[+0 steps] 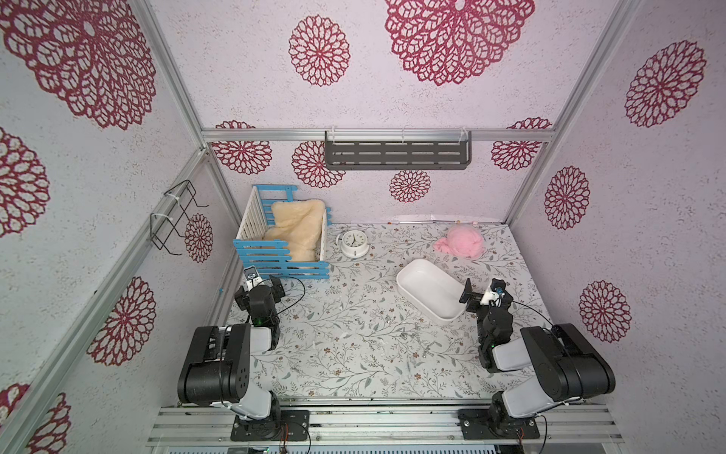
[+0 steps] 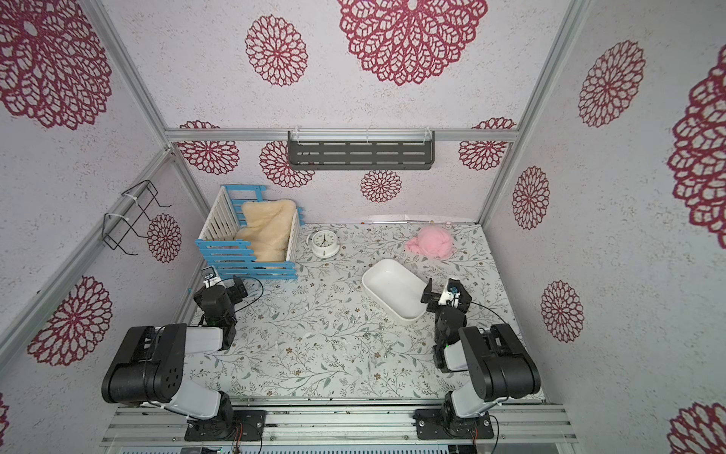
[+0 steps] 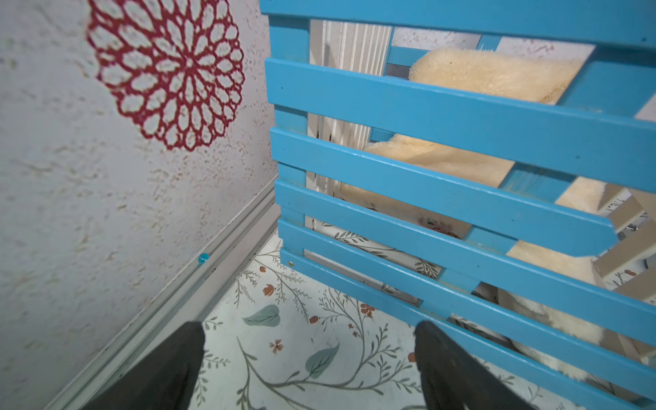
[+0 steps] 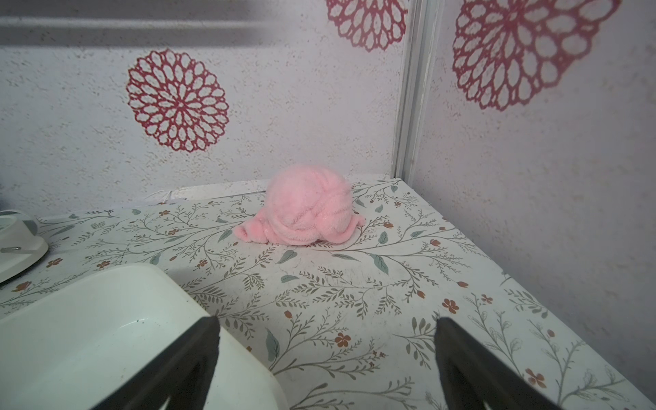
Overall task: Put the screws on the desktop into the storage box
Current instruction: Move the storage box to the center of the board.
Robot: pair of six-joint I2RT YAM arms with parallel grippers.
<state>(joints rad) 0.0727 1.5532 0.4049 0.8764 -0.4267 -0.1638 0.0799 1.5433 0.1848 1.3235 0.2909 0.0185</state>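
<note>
Screws [image 1: 430, 345] scattered on desktop [image 1: 353, 373] just beside storage box [image 1: 428, 291]. Left gripper [image 3: 309, 330] near blue crate [image 1: 275, 262], right gripper [image 4: 326, 321] at box's edge; both jaws wide apart.

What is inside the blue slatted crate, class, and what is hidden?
A cream fluffy cloth lies inside the crate, covering much of its floor. Anything beneath it is hidden.

Soft, even light, faint shadows; wide-angle bending at the edges; wrist views' foreground perhaps slightly blurred.
</note>
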